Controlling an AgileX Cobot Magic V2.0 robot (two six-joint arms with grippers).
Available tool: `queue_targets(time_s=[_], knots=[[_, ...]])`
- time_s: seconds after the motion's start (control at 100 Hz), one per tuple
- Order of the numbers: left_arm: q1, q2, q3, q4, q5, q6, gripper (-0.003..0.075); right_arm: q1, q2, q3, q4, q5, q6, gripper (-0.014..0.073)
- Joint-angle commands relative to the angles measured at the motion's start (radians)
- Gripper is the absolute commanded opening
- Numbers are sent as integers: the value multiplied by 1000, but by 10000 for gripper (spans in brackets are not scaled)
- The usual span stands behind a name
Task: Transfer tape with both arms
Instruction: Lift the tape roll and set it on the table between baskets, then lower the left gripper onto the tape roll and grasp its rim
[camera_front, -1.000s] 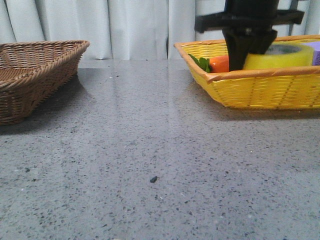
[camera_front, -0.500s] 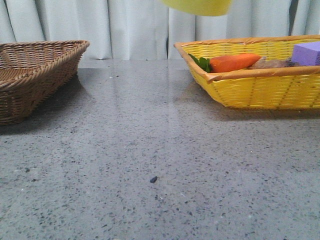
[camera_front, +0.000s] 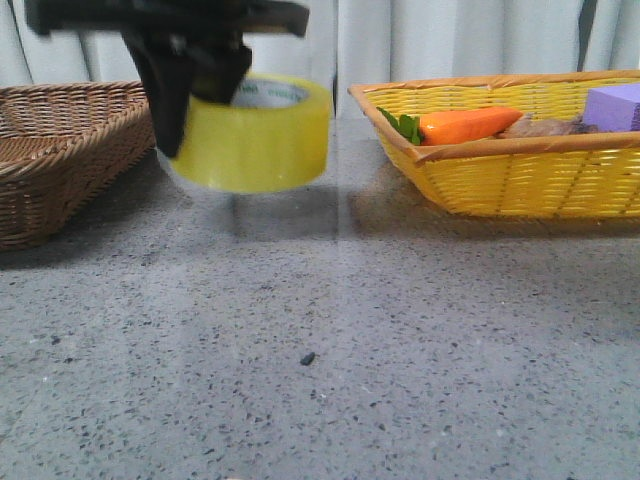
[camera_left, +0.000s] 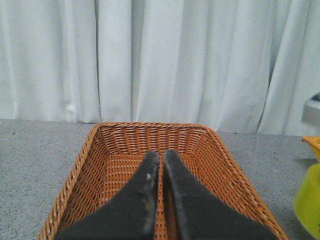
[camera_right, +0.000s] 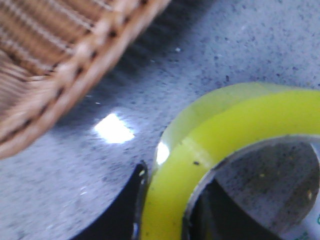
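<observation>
- Glossy yellow, the tape (camera_front: 254, 135) hangs in my right gripper (camera_front: 197, 88), close above the grey speckled table (camera_front: 330, 330), its white core with green lettering showing at the top.
- In the front view the roll sits between the two baskets, nearer the brown wicker basket (camera_front: 62, 150) on the left than the yellow basket (camera_front: 500, 170) on the right.
- My right gripper is clamped on the tape's wall: one black finger (camera_front: 172, 100) runs down the outside of the roll on its left side, and the other goes into the core.
- The right wrist view shows the same grasp from close in: the yellow band (camera_right: 220, 150) curves past a dark fingertip (camera_right: 117, 215) pressed on its outer face, with another dark shape inside the ring. The edge of the brown basket (camera_right: 60, 75) lies just beside it, on the table.
- The front-view gripper is smeared by motion blur, so its finer detail is not readable.
- My left gripper (camera_left: 161, 165) is empty, its two black fingers brought almost together with only a thin slit between them. It hangs over the brown basket (camera_left: 125, 150), pointing into it.
- At the far right edge of the left wrist view a sliver of the tape (camera_left: 309, 205) shows.
- In the yellow basket lie an orange toy carrot (camera_front: 465, 125) with green leaves, and a purple block (camera_front: 615, 105) at the right end.
- Pale curtains (camera_front: 440, 40) close off the far side.
</observation>
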Motion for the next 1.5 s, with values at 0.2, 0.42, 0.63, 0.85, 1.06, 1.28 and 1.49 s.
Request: queue_targets(time_s=[0.2, 0.42, 0.63, 0.85, 1.06, 1.28, 1.49], knots=[[-1, 15, -35, -33, -82, -5, -21, -3, 1, -35, -42, 24, -10, 145], [-1, 15, -35, -33, -84, -5, -14, -3, -12, -58, -57, 41, -10, 282], [-1, 15, -61, -33, -94, -5, 302, -6, -89, -151, -114, 44, -10, 201], [-1, 38, -124, -33, -102, -5, 438, -25, -229, -197, -150, 18, -10, -73], [-97, 175, -258, -30, -10, -5, 438, -41, -357, -197, -199, -91, -10, -73], [-310, 397, -418, 7, 63, 0, 438, -43, -473, -197, -214, -214, -10, -73], [-477, 627, -563, 22, 163, 1, 438, -43, -558, -193, -262, -255, -10, -73]])
